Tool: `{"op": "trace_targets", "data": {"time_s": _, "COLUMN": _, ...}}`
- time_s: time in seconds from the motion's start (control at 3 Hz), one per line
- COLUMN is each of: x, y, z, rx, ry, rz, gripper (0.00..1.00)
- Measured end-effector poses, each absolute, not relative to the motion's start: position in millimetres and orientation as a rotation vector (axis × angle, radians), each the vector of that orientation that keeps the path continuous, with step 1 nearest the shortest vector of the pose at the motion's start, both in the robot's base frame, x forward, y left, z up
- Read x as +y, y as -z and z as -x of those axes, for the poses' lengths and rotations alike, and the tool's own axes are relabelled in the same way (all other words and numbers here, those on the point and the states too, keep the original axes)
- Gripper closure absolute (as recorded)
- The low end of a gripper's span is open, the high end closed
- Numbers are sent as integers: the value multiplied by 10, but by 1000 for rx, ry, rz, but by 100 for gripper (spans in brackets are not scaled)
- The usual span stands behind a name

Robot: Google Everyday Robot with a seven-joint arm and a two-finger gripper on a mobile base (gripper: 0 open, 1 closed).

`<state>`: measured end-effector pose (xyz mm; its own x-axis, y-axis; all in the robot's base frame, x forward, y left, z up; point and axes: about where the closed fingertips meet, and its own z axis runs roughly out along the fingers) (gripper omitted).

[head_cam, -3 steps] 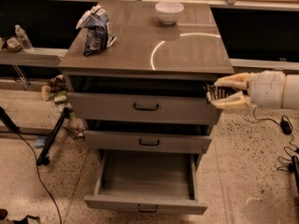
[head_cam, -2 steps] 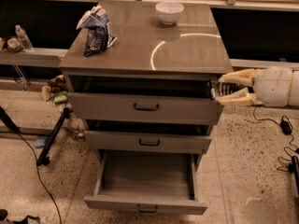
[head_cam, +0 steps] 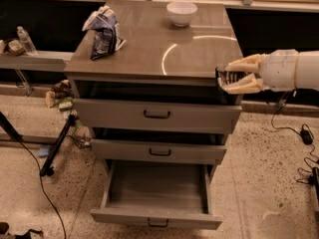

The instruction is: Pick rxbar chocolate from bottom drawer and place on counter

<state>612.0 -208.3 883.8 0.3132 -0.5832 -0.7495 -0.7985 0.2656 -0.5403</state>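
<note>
My gripper (head_cam: 225, 77) comes in from the right, level with the front right corner of the counter (head_cam: 149, 49). Its cream fingers (head_cam: 244, 63) are shut on a small flat black bar with pale lettering, the rxbar chocolate (head_cam: 224, 78). The bar hangs at the counter's right edge, just above the top drawer. The bottom drawer (head_cam: 155, 216) is pulled out, and the part of its grey floor that shows is bare.
A blue-and-white chip bag (head_cam: 103, 31) lies at the counter's left. A white bowl (head_cam: 181, 12) stands at its back. The top drawer (head_cam: 157, 114) and middle drawer (head_cam: 159, 152) are slightly ajar. A black stand leg and cables (head_cam: 55, 148) lie on the floor to the left, with more cables (head_cam: 304, 133) to the right.
My gripper has risen with the bar from the level of the top drawer to the counter's edge, and has shifted slightly left.
</note>
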Motion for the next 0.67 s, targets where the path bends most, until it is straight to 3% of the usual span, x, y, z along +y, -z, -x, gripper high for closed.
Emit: {"op": "trace_targets", "data": {"time_s": 0.67, "x": -1799, "y": -9093, "z": -7108, "rx": 1381, "ry": -170, "rz": 1508, "gripper": 100}}
